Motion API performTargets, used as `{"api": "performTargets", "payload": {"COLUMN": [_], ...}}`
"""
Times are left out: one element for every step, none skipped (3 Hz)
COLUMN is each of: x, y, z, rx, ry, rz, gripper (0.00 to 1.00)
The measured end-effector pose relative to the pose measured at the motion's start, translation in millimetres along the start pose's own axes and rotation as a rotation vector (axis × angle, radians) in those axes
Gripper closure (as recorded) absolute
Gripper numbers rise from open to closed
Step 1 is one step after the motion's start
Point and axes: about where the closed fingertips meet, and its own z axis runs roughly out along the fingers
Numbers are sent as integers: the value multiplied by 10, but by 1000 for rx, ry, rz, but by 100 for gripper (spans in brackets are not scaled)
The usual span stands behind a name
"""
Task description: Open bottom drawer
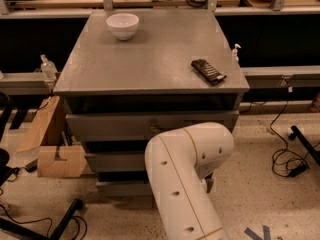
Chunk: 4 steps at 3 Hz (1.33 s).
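The grey cabinet (150,59) shows three drawer fronts stacked below its top. The bottom drawer (122,188) is the slimmest, lowest front; only its left part shows and its knob is hidden. It juts out slightly more than the drawer above. My white arm (185,169) reaches down in front of the cabinet's lower middle and covers the centres of the middle and bottom drawers. My gripper is hidden behind the arm, somewhere at the lower drawer fronts.
A white bowl (122,25) and a dark flat packet (208,71) lie on the cabinet top. A cardboard box (55,159) stands at the cabinet's left. Cables (287,159) run on the floor to the right. A black stand leg (65,219) lies at the lower left.
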Motion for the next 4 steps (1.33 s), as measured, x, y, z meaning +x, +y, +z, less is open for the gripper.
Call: {"api": "performTargets", "payload": {"x": [0,0,0,0], "y": [0,0,0,0], "z": [0,0,0,0], "rx": [0,0,0,0], "ry": [0,0,0,0], "rz": [0,0,0,0], "gripper": [100,100,100,86]}}
